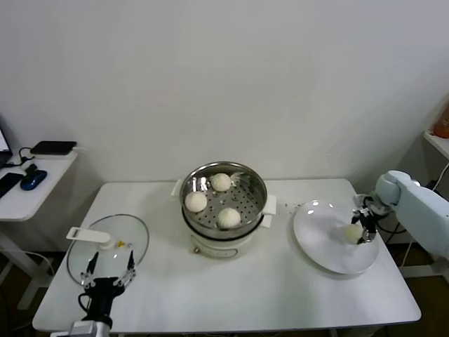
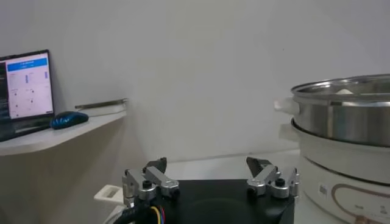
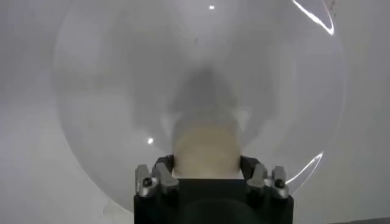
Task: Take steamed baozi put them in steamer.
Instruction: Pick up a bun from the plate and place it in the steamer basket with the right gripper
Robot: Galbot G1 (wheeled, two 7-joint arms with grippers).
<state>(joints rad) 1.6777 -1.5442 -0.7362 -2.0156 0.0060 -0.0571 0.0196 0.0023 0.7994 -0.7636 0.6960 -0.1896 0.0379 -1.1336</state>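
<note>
Now: right pincer (image 1: 359,232) starts closing around smooth cream baozi (image 1: 353,232) on plate (image 1: 319,242) | three baozi in steamer (image 1: 256,184) | left pincer (image 1: 110,268) open, idle over desk (image 1: 266,288)

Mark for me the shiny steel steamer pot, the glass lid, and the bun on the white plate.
Shiny round steel steamer pot (image 1: 247,184): head view, bare perforated floor.
Clear glass lid (image 1: 133,235): head view, pane near its rim.
Cream-white bun on the flat white plate (image 1: 353,232): head view, bun's middle, between the right hand's fingers.
</note>
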